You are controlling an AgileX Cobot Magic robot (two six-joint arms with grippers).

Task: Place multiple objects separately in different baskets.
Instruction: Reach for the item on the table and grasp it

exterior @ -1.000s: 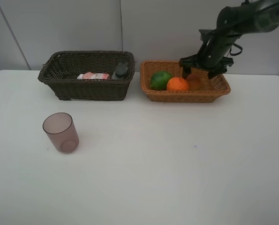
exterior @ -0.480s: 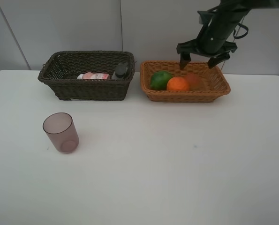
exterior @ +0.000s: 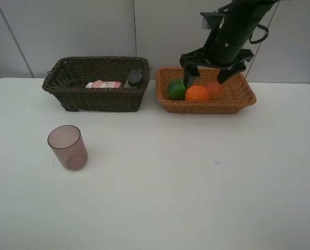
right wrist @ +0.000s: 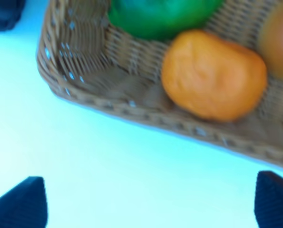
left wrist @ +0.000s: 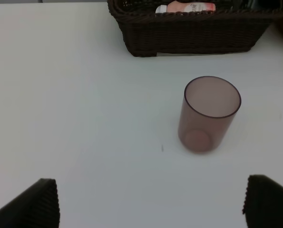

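The mauve cup (exterior: 67,147) stands upright on the white table at the front left, apart from both baskets. My left gripper (left wrist: 155,204) hangs open short of the cup (left wrist: 208,114) with nothing in it. The dark brown basket (exterior: 66,96) holds the pink bottle (exterior: 103,84) and the dark grey bottle (exterior: 134,78). The light basket (exterior: 233,104) holds the green fruit (exterior: 175,89), the orange (exterior: 197,94) and the red-orange fruit (exterior: 214,89). My right gripper (exterior: 206,75) hovers open and empty above that basket's front rim (right wrist: 155,118), over the orange (right wrist: 212,73).
The two baskets sit side by side at the back of the table (exterior: 196,182), close to the grey wall. The right arm reaches in from the upper right.
My right gripper has risen out of the light basket, leaving the red-orange fruit there, and has swung left over the orange. Nothing else has moved.
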